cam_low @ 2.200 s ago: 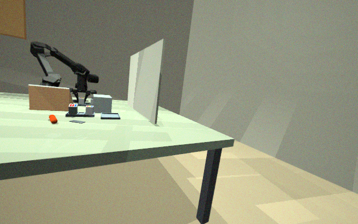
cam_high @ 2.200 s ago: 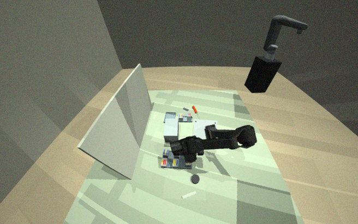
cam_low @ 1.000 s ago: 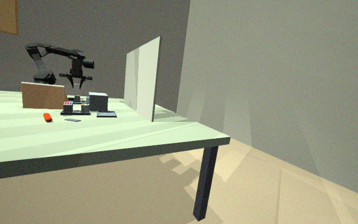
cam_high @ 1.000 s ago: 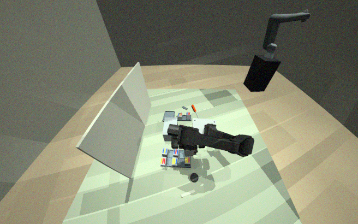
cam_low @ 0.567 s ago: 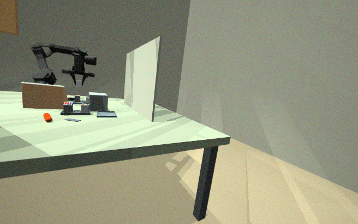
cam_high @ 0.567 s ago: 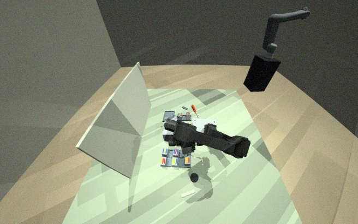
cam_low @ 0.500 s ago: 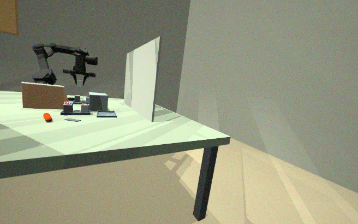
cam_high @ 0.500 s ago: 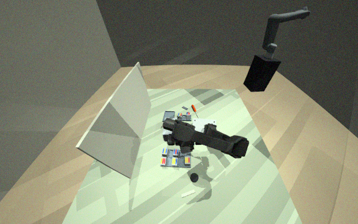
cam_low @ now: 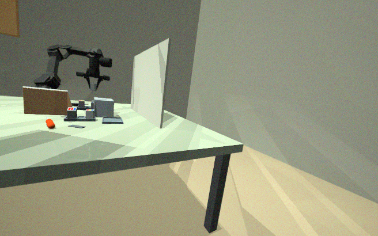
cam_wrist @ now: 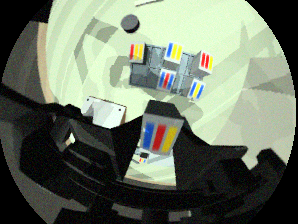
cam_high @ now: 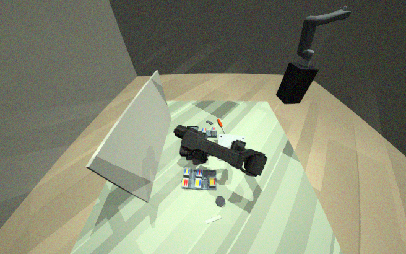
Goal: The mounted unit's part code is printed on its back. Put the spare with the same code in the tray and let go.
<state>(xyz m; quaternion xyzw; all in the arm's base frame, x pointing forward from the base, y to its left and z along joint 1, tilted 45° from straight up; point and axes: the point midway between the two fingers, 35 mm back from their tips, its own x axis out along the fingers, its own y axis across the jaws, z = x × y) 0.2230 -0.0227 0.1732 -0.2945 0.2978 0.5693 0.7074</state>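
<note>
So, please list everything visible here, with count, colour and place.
table: one, pale green
panel: one, grey, upright on table
rack: one, dark, mid-table
spares in rack: five, striped tops
disc: one, dark, near rack
strip: one, white, beyond disc
screwdriver: one, orange handle, by plate
plate: one, white, under arm
board: one, brown, upright
box: one, grey, beside tray
tray: one, dark, flat on table
stand: one, black, under a grey arm
arm: one, black, over plate
gripper: one, black, shut on striped spare

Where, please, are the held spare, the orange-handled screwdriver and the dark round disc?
held spare (cam_wrist: 160, 135): wrist view, striped face.
orange-handled screwdriver (cam_high: 220, 121): top view, handle.
dark round disc (cam_high: 220, 201): top view, centre of its top.
</note>
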